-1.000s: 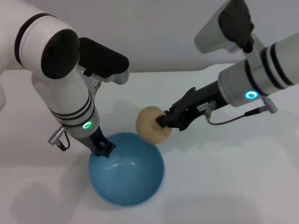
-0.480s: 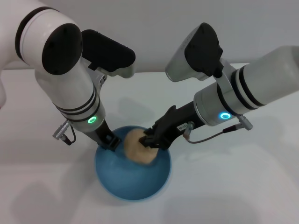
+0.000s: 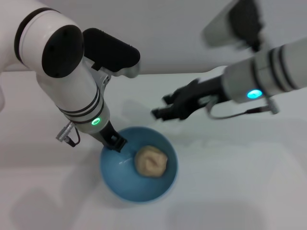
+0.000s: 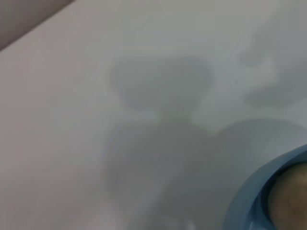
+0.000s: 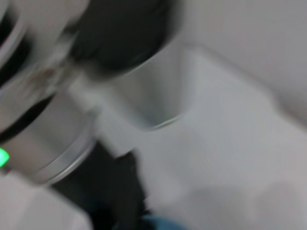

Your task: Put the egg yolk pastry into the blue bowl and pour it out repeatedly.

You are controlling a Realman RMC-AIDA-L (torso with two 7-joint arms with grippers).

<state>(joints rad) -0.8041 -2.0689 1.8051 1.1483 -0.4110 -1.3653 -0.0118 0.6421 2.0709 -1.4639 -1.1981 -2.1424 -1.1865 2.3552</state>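
The pastry (image 3: 151,161) is seen lying inside the bowl (image 3: 111,173), right of the bowl's centre, in the lower middle of the head view. The bowl sits on a white table (image 3: 240,191).

The left gripper (image 3: 115,142) is clamped on the bowl's upper-left rim; its fingertips are largely hidden by the rim and the dark wrist above them. The left arm fills the upper left of the frame, a green light showing near its wrist.

The right gripper (image 3: 160,113) is held above the table, just beyond the bowl's upper-right edge, clear of both bowl and pastry. It is blurred, but its dark fingers appear parted and nothing is gripped between them. The right arm runs off the upper right edge of the frame.

In the left wrist view only a curved slice of the bowl (image 4: 249,196) is caught at the lower right corner, with a tan sliver of the pastry (image 4: 288,201) cut off by the frame edge; soft shadows are cast on the table (image 4: 72,120). The right wrist view is heavily smeared: the left arm's white casing and green light can be made out, little else.
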